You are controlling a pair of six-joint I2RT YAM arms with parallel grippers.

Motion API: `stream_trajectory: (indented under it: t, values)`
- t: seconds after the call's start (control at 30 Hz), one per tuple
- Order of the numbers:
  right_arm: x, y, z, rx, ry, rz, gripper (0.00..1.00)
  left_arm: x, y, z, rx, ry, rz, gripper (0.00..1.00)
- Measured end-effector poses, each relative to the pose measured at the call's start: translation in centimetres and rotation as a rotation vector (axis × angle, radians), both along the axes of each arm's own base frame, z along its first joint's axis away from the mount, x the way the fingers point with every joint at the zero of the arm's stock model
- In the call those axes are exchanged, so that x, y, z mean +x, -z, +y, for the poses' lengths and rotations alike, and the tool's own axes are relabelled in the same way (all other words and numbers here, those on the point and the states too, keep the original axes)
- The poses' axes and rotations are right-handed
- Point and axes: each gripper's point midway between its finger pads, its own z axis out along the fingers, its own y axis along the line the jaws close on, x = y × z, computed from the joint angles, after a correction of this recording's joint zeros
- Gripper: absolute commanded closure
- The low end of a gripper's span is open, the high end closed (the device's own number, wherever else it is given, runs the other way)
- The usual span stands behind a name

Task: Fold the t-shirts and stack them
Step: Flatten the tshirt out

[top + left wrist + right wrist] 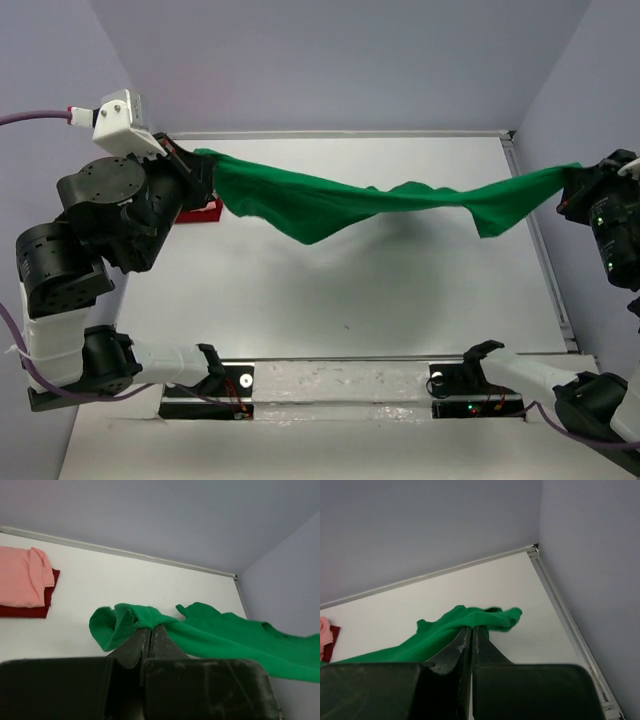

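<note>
The bright green t-shirt (340, 200) hangs stretched in the air between both arms, sagging in the middle above the white table. My left gripper (200, 160) is shut on its left end; in the left wrist view the closed gripper (150, 626) pinches bunched green cloth (225, 635). My right gripper (568, 180) is shut on its right end; in the right wrist view the closed gripper (471, 628) pinches the green cloth (470, 617). The salmon pink t-shirt (20, 577) lies folded on the dark red t-shirt (25, 611) at the table's far left.
The red shirt's edge (205, 212) peeks out beside the left arm in the top view. A raised rim (545, 250) runs along the table's right side and the back wall. The arm bases (340, 385) sit at the near edge.
</note>
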Motion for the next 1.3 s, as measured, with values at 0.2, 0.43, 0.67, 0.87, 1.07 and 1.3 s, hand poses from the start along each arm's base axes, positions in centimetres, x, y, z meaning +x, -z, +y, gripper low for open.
stream_trajectory:
  t: [0.2, 0.43, 0.67, 0.87, 1.07, 1.3]
  values:
    - [1.8, 4.8, -0.3, -0.087, 0.068, 0.154, 1.00, 0.1, 1.1, 1.2, 0.048, -0.061, 0.027, 1.00]
    - [4.7, 7.2, 1.3, -0.159, 0.060, 0.263, 1.00, 1.5, 2.0, 0.3, 0.145, -0.114, 0.046, 1.00]
    - [6.4, 4.2, 3.2, -0.164, 0.033, 0.206, 1.00, 3.4, -0.7, -1.8, 0.199, -0.129, -0.019, 1.00]
    - [5.9, 2.5, 3.1, -0.206, 0.043, 0.161, 1.00, 3.5, -1.3, -1.0, 0.239, -0.168, -0.043, 1.00]
    - [6.3, -0.9, 3.4, -0.223, 0.066, 0.068, 1.00, 3.5, -0.4, -0.3, 0.269, -0.206, -0.026, 1.00]
    - [6.5, -5.3, 4.4, -0.298, 0.101, -0.059, 1.00, 3.4, -0.7, 0.8, 0.291, -0.233, -0.039, 1.00]
